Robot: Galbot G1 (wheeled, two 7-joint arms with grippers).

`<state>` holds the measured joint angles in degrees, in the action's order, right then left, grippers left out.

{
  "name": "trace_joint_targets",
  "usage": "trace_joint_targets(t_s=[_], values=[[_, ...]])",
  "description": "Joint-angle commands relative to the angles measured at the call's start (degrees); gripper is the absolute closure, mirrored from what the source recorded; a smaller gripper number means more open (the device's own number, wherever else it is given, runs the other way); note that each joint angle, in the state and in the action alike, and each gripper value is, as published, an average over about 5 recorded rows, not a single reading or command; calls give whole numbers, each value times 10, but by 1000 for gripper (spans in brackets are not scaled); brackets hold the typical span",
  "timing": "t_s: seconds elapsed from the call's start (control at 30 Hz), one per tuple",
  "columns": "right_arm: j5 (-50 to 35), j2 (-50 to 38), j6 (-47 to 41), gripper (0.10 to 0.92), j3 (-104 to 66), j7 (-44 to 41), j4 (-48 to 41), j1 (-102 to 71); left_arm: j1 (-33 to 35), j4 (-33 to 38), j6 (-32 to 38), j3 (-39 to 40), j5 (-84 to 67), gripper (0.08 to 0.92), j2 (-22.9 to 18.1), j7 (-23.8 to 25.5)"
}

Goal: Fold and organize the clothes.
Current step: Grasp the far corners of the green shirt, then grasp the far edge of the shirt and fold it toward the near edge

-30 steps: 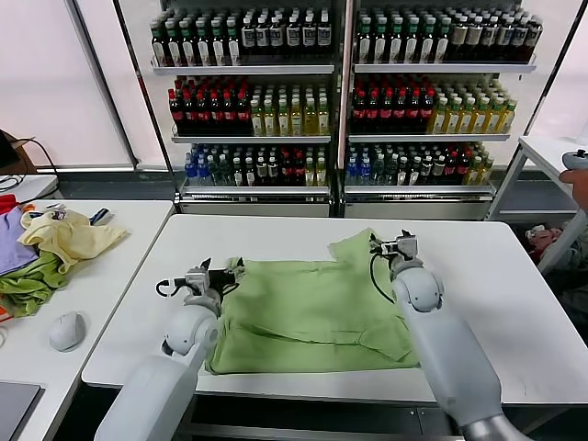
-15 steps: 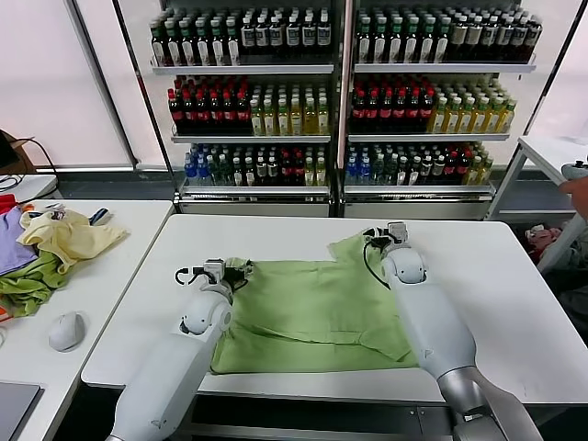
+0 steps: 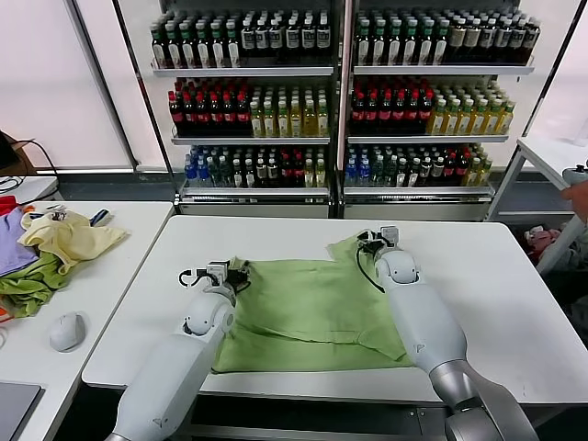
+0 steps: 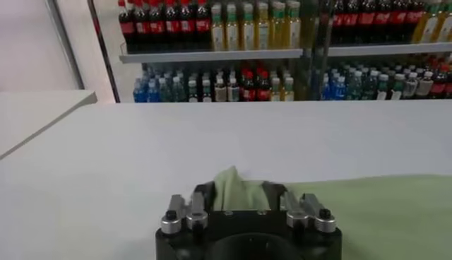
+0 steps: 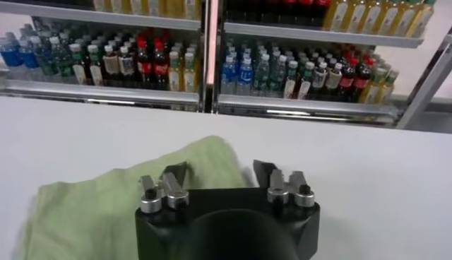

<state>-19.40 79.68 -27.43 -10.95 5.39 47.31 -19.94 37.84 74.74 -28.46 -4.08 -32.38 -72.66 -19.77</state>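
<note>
Light green polo shirt (image 3: pixel 308 308) lies partly folded, rumpled, on white table (image 3: pixel 496 294). Left gripper (image 3: pixel 237 272) is closing on its left far corner; right gripper (image 3: pixel 367 241) jaws straddle the far right edge, grip unclear.

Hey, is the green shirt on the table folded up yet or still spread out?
Mostly spread out: the green polo shirt lies flat across the white table, with a long fold in its near half.

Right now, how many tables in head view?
3: main white table holding the green polo shirt, side table on the left with a clothes heap, third table far right, mostly cut off.
</note>
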Motion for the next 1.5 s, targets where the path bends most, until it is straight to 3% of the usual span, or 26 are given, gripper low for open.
trace_joint_targets(t_s=[0.03,0.33,0.5,1.03,1.27,1.5], values=[[-6,0,-4,533,3,-11,-5,2,3,-1,3,2,-15,606,0,1],[-16,-24,24,793,2,-35,82,-50,42,75,53,-9,-45,854,18,12],[-27,-46,43,902,-8,-28,183,-101,72,134,72,-22,-63,894,31,13],[-70,-117,52,910,-97,-18,542,-339,222,319,77,-77,-72,894,62,13],[-66,-119,40,910,-157,-5,623,-447,270,357,68,-89,-70,894,65,15],[-65,-116,27,910,-195,7,651,-491,288,357,46,-83,-39,894,68,23]])
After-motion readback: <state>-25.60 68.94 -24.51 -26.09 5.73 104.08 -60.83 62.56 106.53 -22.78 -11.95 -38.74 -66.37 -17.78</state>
